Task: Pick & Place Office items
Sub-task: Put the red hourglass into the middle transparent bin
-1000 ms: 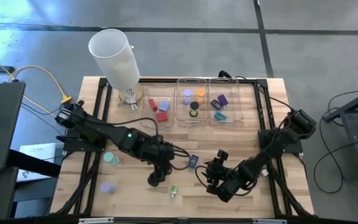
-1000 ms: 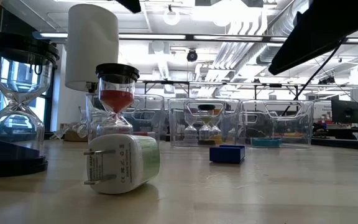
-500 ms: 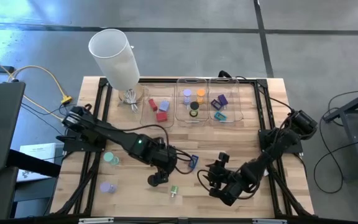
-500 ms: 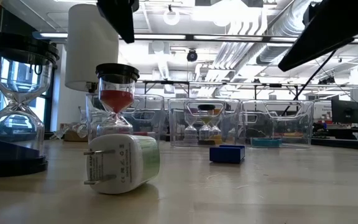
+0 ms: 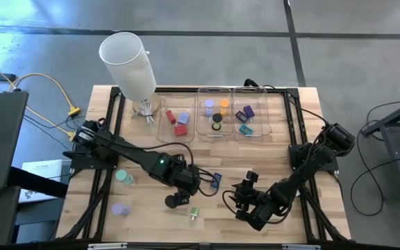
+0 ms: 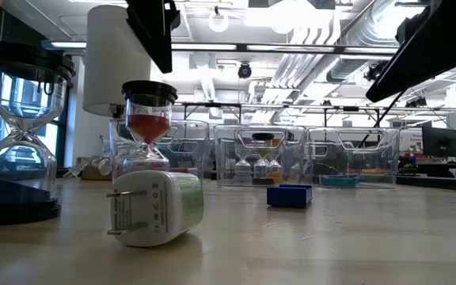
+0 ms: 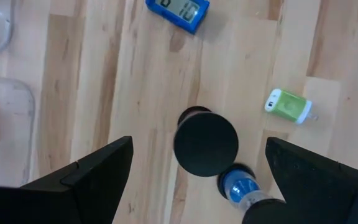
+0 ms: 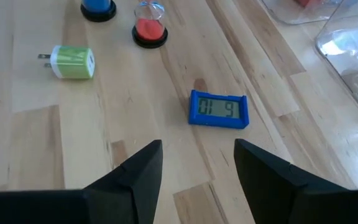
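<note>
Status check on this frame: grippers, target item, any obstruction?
Left gripper open, above the black-capped hourglass, nothing held. Right gripper empty, facing the small blue digital clock. Green-and-white plug adapter lies beside, clear.

Blue clock, green-and-white plug, red-sand hourglass.

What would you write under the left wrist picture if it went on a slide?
Open left gripper hovering above a black-capped sand timer, with a blue digital clock and a green plug adapter lying nearby on the wooden table.
</note>
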Controlling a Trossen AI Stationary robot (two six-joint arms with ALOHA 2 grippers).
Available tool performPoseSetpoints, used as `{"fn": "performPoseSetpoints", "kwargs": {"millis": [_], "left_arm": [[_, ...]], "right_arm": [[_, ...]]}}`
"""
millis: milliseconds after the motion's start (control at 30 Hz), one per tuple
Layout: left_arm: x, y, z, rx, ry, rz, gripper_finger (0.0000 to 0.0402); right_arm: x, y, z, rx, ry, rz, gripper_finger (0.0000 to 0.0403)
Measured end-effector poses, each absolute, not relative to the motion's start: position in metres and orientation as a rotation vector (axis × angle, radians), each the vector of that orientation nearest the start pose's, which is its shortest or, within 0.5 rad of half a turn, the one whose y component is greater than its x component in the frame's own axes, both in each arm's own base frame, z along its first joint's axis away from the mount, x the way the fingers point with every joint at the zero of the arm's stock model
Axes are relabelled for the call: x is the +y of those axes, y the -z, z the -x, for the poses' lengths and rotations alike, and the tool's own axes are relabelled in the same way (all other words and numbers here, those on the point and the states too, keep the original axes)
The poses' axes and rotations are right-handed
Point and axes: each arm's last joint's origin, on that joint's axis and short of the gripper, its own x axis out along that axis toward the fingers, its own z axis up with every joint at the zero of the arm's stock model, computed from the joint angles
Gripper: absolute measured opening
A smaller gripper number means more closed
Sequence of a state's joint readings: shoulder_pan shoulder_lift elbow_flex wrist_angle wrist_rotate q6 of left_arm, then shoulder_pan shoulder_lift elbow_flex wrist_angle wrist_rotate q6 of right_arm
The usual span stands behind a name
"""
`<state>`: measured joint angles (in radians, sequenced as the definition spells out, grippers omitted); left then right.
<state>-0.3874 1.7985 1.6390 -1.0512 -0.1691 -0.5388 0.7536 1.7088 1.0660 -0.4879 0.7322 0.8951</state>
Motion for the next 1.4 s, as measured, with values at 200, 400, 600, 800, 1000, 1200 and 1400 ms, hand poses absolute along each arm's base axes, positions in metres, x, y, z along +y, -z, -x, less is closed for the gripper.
{"fn": "performPoseSetpoints", "kwargs": {"millis": [200,400,600,800,1000,1200,1400], "left_arm": [[-0.134,-0.285,-0.342,1.187,-0.153,0.137,0.0358],[-0.137,-0.274,-0.346,1.233,-0.147,0.136,0.0358],[-0.138,-0.269,-0.348,1.245,-0.152,0.132,0.0358],[-0.14,-0.258,-0.352,1.272,-0.162,0.12,0.0358],[-0.142,-0.245,-0.356,1.314,-0.168,0.11,0.0358],[-0.142,-0.241,-0.358,1.323,-0.168,0.101,0.0358],[-0.142,-0.241,-0.359,1.31,-0.178,0.089,0.0358]], "right_arm": [[0.209,-0.185,-0.251,0.739,0.334,-0.08,0.0188],[0.21,-0.186,-0.252,0.734,0.332,-0.084,0.0188],[0.211,-0.186,-0.251,0.729,0.325,-0.087,0.0188],[0.212,-0.186,-0.251,0.726,0.323,-0.092,0.0188],[0.212,-0.187,-0.252,0.723,0.32,-0.092,0.0188],[0.212,-0.187,-0.252,0.722,0.319,-0.094,0.0188],[0.212,-0.187,-0.252,0.722,0.318,-0.091,0.0188]]}}
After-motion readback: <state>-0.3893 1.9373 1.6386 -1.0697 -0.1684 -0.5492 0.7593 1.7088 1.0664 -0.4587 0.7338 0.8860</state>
